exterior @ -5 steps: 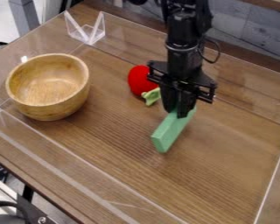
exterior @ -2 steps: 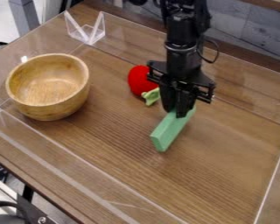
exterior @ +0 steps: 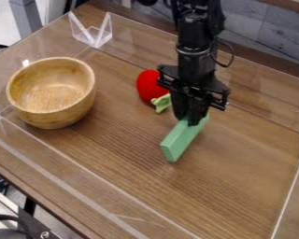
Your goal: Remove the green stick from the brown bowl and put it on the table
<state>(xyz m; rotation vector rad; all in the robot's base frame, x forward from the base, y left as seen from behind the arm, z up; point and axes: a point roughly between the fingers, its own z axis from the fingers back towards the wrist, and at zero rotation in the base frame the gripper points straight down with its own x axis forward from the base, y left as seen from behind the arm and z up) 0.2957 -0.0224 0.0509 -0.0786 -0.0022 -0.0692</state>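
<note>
The green stick [exterior: 181, 140] is a flat bright green block, tilted, with its lower end on the table [exterior: 102, 168] right of centre. My gripper [exterior: 192, 116] is shut on the stick's upper end, its black arm coming down from above. The brown bowl [exterior: 49, 91] stands at the left of the table, empty inside, well apart from the stick.
A red strawberry toy [exterior: 149, 85] lies just left of the gripper, behind the stick. Clear acrylic walls [exterior: 90, 31] run along the table's edges, with a folded corner at the back left.
</note>
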